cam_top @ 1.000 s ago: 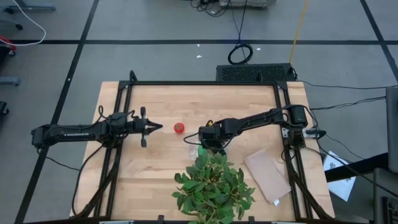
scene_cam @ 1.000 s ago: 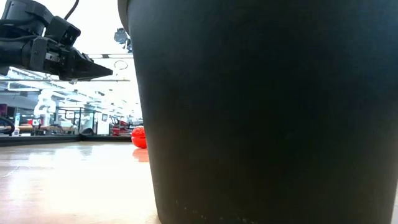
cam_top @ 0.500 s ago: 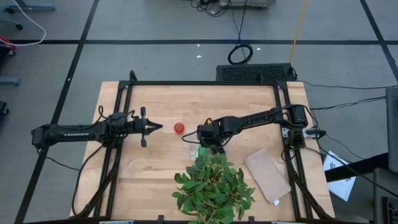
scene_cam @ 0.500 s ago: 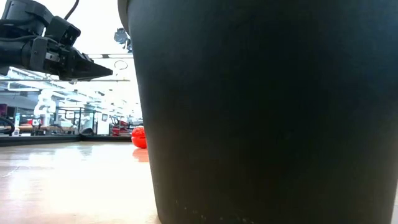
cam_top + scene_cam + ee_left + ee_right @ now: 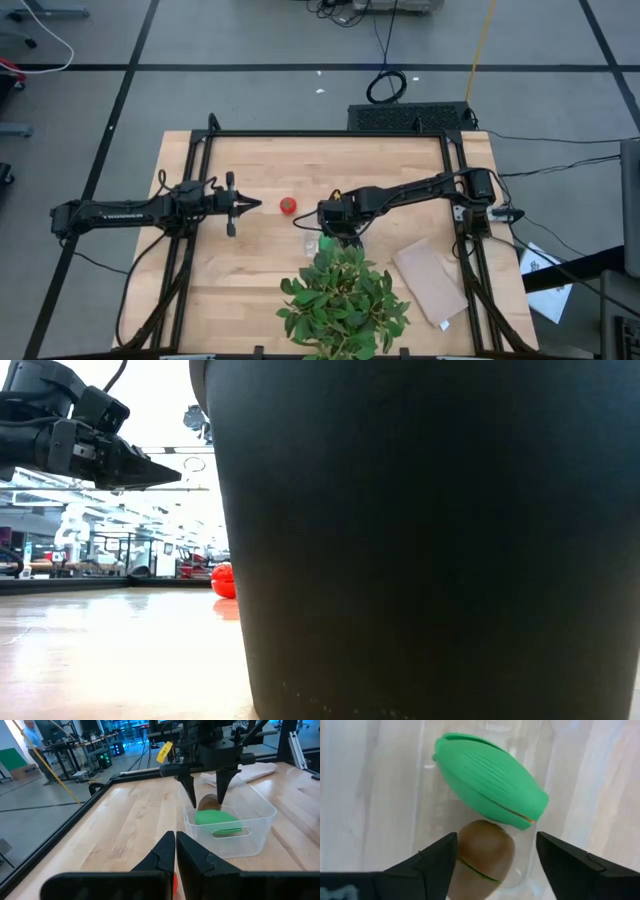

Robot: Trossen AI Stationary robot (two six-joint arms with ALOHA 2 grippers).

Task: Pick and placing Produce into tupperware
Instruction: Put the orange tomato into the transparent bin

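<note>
The red tomato (image 5: 288, 205) sits on the table just ahead of my left gripper (image 5: 255, 205), which hovers shut above the table (image 5: 170, 475); its own fingers hide nearly all of the tomato in the left wrist view. The clear tupperware (image 5: 260, 815) stands at mid-table, partly under the plant's leaves in the high view (image 5: 318, 243). Inside it lie the green oblong piece (image 5: 490, 780) and the brown kiwi (image 5: 482, 857), side by side. My right gripper (image 5: 496, 837) hangs open over the tupperware, pointing down, one finger on either side of the kiwi (image 5: 210, 800), apart from it.
A large leafy plant (image 5: 345, 300) in a dark pot (image 5: 430, 540) stands at the table's near edge, next to the tupperware, and blocks most of the low view. A flat tan sheet (image 5: 430, 282) lies near the right edge. Bare wood stretches between the arms and toward the far edge.
</note>
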